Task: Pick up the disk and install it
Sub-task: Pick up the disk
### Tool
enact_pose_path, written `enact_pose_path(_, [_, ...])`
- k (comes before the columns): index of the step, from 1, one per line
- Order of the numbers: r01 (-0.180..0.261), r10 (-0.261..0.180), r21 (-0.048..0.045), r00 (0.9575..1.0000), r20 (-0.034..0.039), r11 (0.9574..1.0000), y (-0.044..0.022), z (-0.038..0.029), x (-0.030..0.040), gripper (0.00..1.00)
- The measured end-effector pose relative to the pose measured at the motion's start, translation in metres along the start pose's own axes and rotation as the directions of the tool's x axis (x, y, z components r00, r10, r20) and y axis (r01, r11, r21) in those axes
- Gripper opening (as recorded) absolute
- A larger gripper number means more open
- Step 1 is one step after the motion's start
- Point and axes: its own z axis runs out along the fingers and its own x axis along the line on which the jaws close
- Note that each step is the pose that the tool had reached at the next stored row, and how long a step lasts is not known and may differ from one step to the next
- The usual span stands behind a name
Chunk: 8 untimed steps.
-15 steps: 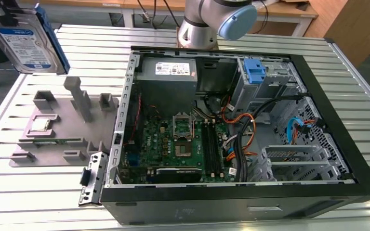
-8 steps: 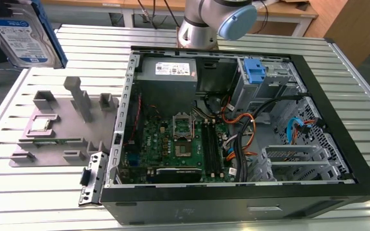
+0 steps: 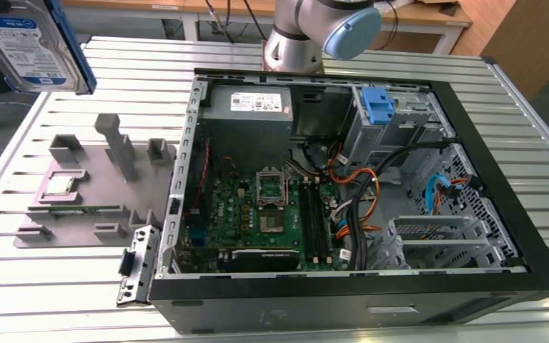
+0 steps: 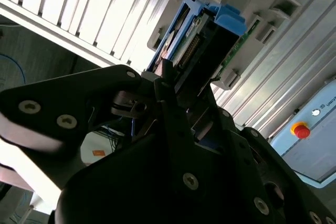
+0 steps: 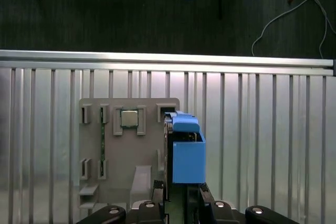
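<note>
Disk hung upper left of exterior view, apart from open computer case; gripper pinched disk.

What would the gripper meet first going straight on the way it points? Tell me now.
Probably the grey fixture plate on the slatted table: the gripper points down at its edge, and the disk it holds would touch first. Depth is unclear.

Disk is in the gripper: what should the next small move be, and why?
Probably a sideways carry toward the case. The gripper holds the disk raised clear of the grey fixture at the exterior view's left, while the drive bay lies toward its right.
</note>
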Motion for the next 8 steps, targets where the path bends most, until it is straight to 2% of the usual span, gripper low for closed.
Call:
enact_pose_path(5, [0.0,0.0,-0.0001,1.0,-0.0001,1.0,0.0,-0.0004,-0.0001,0.35])
enact_pose_path(8, [0.0,0.0,-0.0002,1.0,-0.0001,1.0,0.0,-0.0038,-0.0003,0.35])
